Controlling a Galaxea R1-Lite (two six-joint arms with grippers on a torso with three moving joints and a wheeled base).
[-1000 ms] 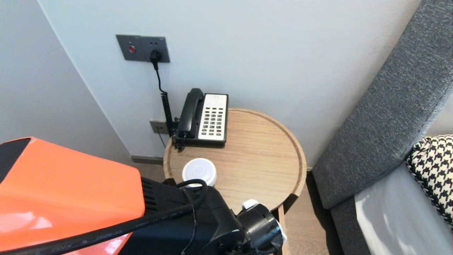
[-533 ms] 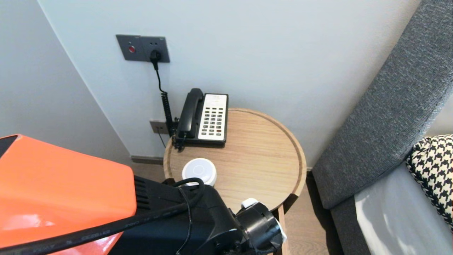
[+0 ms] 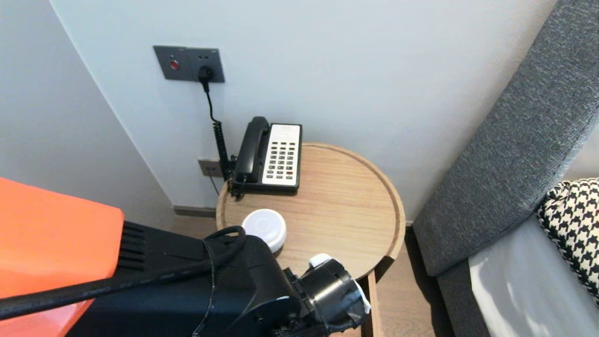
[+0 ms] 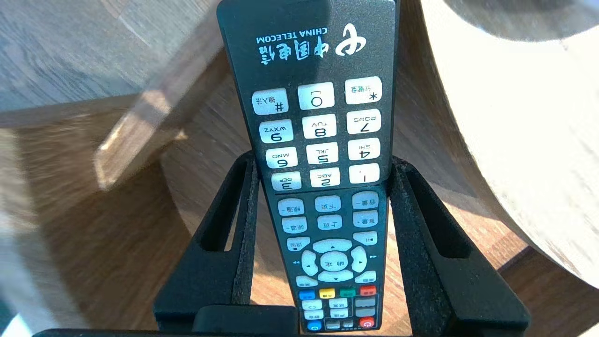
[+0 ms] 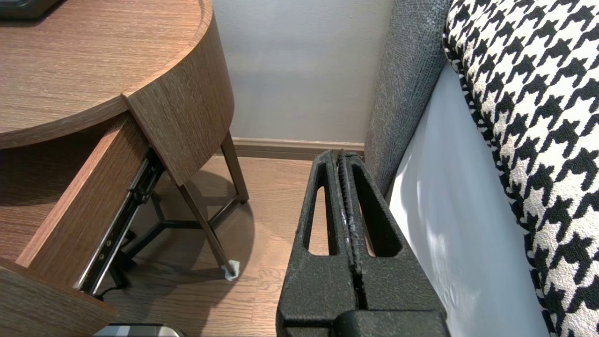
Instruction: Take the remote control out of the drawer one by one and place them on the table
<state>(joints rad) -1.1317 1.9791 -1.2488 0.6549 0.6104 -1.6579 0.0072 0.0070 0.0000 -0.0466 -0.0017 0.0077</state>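
Pinching the remote control [image 4: 323,187] across its width beside the desk [image 4: 514,140] are the left jaws; right jaws pressed together by the bed [image 5: 449,224].

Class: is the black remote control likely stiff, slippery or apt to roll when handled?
The remote control looks like a rigid plastic slab, so probably stiff. The left end effector clamps its narrow smooth edges, so it might slip or pivot. Flat, so unlikely to roll.
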